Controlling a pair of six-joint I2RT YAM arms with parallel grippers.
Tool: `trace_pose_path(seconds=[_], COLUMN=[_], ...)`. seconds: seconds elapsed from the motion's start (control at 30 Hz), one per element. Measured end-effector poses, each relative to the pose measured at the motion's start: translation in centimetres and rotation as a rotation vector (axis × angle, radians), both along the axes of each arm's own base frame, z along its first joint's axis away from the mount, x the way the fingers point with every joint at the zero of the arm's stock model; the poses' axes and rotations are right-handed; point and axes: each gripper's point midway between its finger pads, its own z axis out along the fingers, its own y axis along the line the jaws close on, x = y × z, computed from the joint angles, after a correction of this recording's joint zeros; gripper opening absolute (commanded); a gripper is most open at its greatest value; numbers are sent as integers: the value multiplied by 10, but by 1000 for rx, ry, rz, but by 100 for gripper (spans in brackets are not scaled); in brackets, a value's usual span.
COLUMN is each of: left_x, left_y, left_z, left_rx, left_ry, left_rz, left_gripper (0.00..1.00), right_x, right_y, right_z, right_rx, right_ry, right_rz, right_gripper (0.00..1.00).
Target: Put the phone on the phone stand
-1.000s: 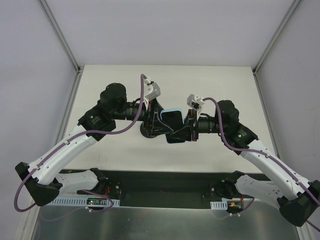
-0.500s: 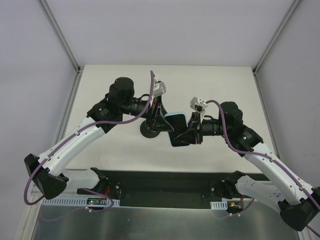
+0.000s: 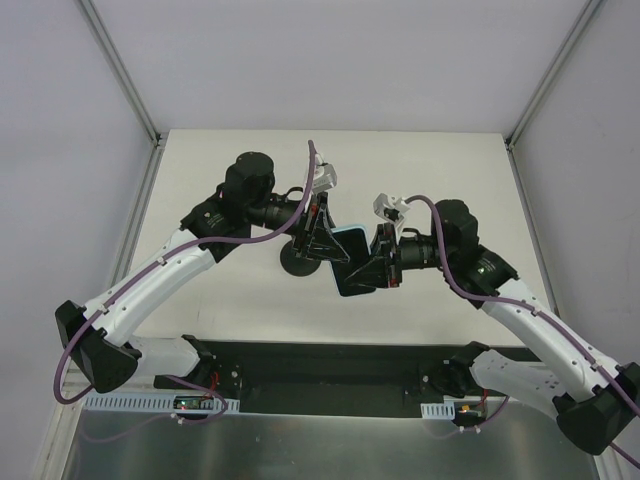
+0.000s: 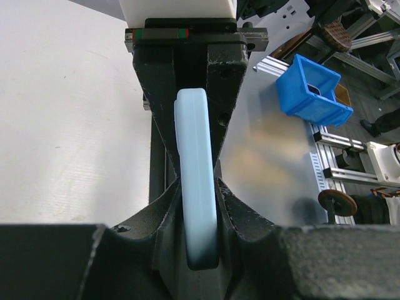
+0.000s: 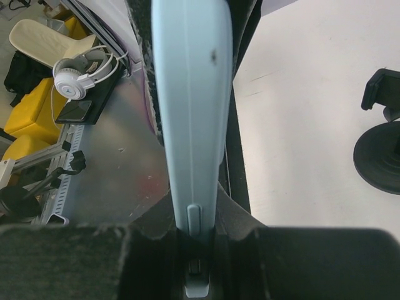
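The phone (image 3: 352, 262), black screen with a light blue rim, hangs above the table's middle, held by my right gripper alone. My right gripper (image 3: 374, 268) is shut on its right end; in the right wrist view the blue edge (image 5: 190, 112) runs up from between the fingers (image 5: 232, 209). My left gripper (image 3: 333, 250) is slightly open around its left end. The phone stand (image 3: 295, 263) stands on the table under the left gripper, partly hidden; the right wrist view shows its disc base (image 5: 380, 156) and cradle (image 5: 380, 92).
The white table (image 3: 450, 180) is bordered by metal frame posts at the back corners. A black strip and grey metal plate (image 3: 330, 440) hold the arm bases at the near edge. A blue bin (image 4: 312, 90) and white headphones (image 5: 78, 78) lie off the table.
My left gripper stayed at the phone's left end and closed most of the way around it. The right gripper kept its grip and shifted slightly with the phone.
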Motion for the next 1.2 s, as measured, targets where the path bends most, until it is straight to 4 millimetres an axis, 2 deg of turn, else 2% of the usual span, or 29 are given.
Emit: trace_pose_path(seconds=[0.37,0.5,0.57,0.67,0.7,0.73,0.8,0.93,1.0,1.07,1.13,1.2], left_x=[-2,-2,-4,-5,-5,-4,0,2,2,3,3,4], left_y=[0,0,-1,-1,-2,-2,-3,-3,-4,-4,-4,-4], left_z=[1,1,1,1,1,0,-1,-1,0,0,0,-1], left_rx=[-3,-3,-2,0,2,4,8,9,7,7,7,12], left_ry=[1,1,4,12,13,16,12,10,8,8,8,10], left_rz=[-9,-11,-14,-16,-12,-6,15,28,29,32,34,42], left_gripper=[33,45,45,31,21,20,20,34,35,24,3,0], right_x=[4,4,4,4,4,3,1,1,2,2,2,2], right_y=[5,6,6,7,8,8,9,11,13,14,14,14], right_z=[4,5,4,3,3,3,4,4,3,1,0,0], right_rx=[24,25,24,22,22,22,26,27,25,20,18,18], right_ry=[6,7,8,11,12,12,9,6,8,12,14,16], right_rz=[4,3,2,5,9,10,20,22,20,20,20,20], right_gripper=[1,1,1,1,1,1,1,1,1,1,1,1])
